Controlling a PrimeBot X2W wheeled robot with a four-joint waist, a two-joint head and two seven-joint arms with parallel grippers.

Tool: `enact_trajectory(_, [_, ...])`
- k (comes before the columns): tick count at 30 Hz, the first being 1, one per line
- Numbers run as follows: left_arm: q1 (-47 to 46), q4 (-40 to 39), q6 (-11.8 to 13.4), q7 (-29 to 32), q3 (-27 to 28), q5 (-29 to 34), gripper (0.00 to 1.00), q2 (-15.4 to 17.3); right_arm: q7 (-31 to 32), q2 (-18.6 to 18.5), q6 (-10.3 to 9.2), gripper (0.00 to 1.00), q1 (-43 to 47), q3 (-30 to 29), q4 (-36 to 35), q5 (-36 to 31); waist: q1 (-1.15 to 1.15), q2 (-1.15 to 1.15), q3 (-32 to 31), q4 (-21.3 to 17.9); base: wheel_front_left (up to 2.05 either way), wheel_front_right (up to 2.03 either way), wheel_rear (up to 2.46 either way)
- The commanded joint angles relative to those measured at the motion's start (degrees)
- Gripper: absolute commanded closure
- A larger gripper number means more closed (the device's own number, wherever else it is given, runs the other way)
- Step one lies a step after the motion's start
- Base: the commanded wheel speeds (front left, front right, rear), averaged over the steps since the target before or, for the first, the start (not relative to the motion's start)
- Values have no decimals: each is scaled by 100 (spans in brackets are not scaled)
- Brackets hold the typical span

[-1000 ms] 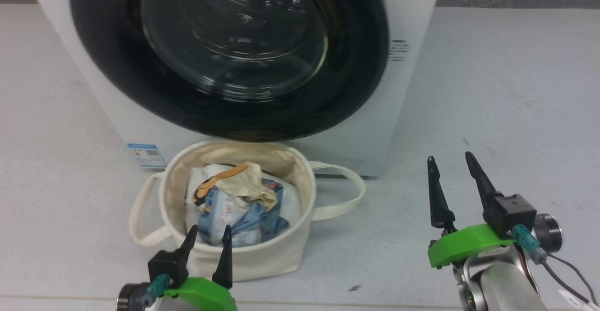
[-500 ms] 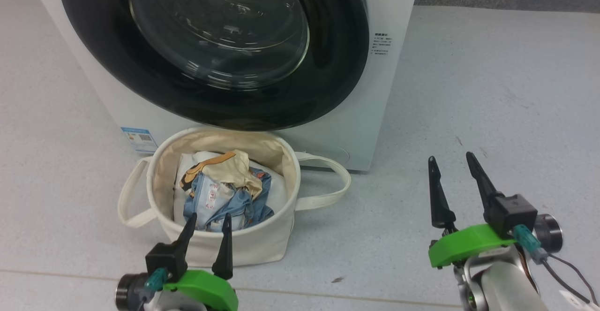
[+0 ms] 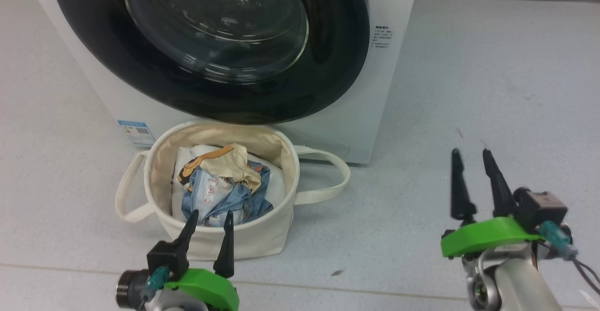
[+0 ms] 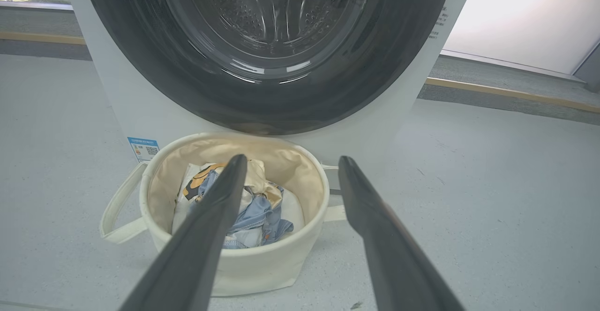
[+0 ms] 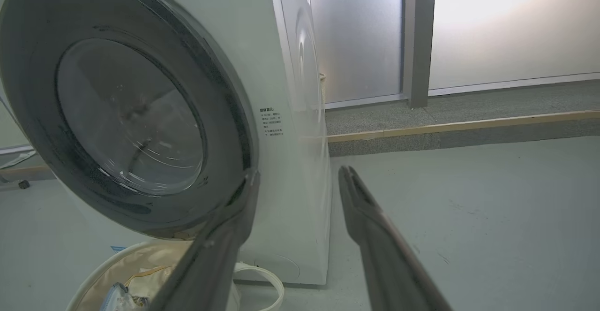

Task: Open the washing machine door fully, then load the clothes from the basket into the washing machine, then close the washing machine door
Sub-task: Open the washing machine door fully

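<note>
1. My left gripper (image 3: 212, 213) is spread wide and empty. It is parked at the near rim of the basket (image 3: 253, 243), lined up on the clothes (image 3: 225, 184). That's probably staging for the load step.
2. My right gripper (image 3: 471, 152) is also released and holds nothing. It sits over bare floor (image 3: 492, 67), right of the washer (image 3: 393, 95), and points toward the right edge of the door (image 3: 337, 67). I read that as the opening approach.
3. The clothes are all in the basket, which sits just in front of the washer, under the door. The door looks shut, so step one isn't done.
4. Views:
   - Head: both grippers and both basket straps.
   - Left wrist: perforated drum through the glass.
   - Right wrist: the washer's side panel and the door edge. There's no handle to see there.
</note>
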Motion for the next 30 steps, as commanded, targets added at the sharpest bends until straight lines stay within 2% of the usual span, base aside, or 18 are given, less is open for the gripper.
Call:
enact_trajectory(1, [-207, -195, -27, -70, 172, 38, 0, 57, -70, -6, 0, 100, -284, 109, -241, 183, 0, 0, 62, -6, 0, 0, 0])
enact_trajectory(5, [-291, -247, -34, -70, 172, 26, 0, 57, -70, -6, 0, 100, -429, -43, -80, 1332, 0, 0, 227, -6, 0, 0, 0])
enact_trajectory(10, [-393, -318, -15, -70, 131, -12, 0, 57, 1, -6, 0, 100, -1065, -62, 714, 3697, 0, 0, 548, 1, 0, 0, 0])
enact_trajectory(13, [-523, -346, -12, -70, 77, -10, 0, 57, 441, -6, 0, 100, -1685, -107, 978, 4778, 0, 0, 877, 10, 0, 0, 0])
enact_trajectory(18, [-844, -475, 31, -70, -4, -57, 0, 57, 1525, -75, 0, 100, -2637, -390, 930, 6477, 0, 0, 1529, 87, 0, 0, 0])
enact_trajectory(23, [-1160, -540, 60, -70, -146, -164, 0, 57, 2359, -248, 0, 100, -3437, -667, 910, 7509, 0, 0, 2114, 208, 0, 0, 0])
enact_trajectory(30, [-1488, -639, 118, -70, -357, -373, 0, 57, 3554, -350, 0, 100, -4090, -783, 740, 8464, 0, 0, 2697, 360, 0, 0, 0])
